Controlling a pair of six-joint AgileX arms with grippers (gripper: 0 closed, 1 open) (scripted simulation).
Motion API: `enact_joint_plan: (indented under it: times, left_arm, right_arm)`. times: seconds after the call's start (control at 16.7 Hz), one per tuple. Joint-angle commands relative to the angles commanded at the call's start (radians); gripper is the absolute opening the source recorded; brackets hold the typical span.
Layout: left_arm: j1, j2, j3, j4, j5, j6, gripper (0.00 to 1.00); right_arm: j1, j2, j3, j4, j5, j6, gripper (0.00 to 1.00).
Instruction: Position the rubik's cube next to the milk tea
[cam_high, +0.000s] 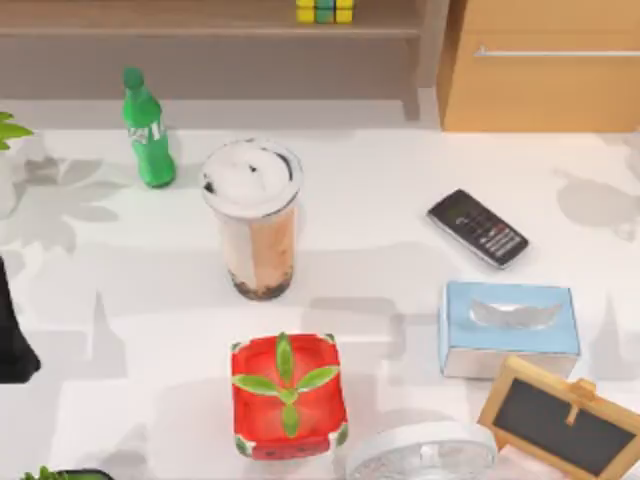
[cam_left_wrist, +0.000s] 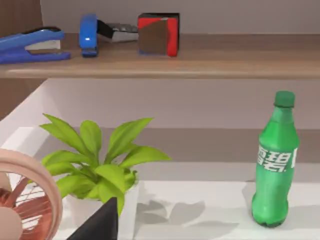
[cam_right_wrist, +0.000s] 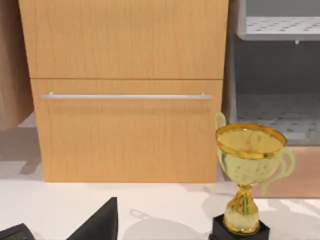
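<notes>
The rubik's cube (cam_high: 325, 11) sits on the shelf (cam_high: 200, 25) behind the milk tea (cam_high: 252, 215), well apart from it and a level above the worktop (cam_high: 400, 180), so your reach has to go in over the cup to fetch it. The milk tea stands tall and narrow near the worktop's middle, and in my judgement that is the main hazard: an arm sweeping low toward the shelf could clip its lid and topple it. The green soda bottle (cam_high: 147, 130) just beside the milk tea, on its left, is equally tippy. You also risk knocking the cube deeper along the shelf if you close on it off-centre, or scraping the shelf edge on the way out. The red box (cam_high: 288, 395) with green leaves stands in front of the milk tea, so do not mistake it for the cube. Whether either end effector is spread or pressed together, I cannot tell; a dark wedge shows in each wrist view.
</notes>
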Motion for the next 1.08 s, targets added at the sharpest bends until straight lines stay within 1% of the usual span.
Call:
enact_joint_plan:
  times: [0.24,0.48,0.72,1.08]
  left_arm:
    - [-0.013,0.03,0.023,0.016,-0.011,0.001,1.0]
    - [-0.08,0.218,0.148,0.107,-0.075,0.006,1.0]
    - [-0.189,0.566,0.351,0.252,-0.176,0.01,1.0]
    - [-0.384,1.25,0.718,0.518,-0.354,0.009,1.0]
  right_arm:
    - [0.0,0.0,0.0,0.0,0.0,0.0,1.0]
    - [0.0,0.0,0.0,0.0,0.0,0.0,1.0]
    - [0.0,0.0,0.0,0.0,0.0,0.0,1.0]
    - [0.0,0.0,0.0,0.0,0.0,0.0,1.0]
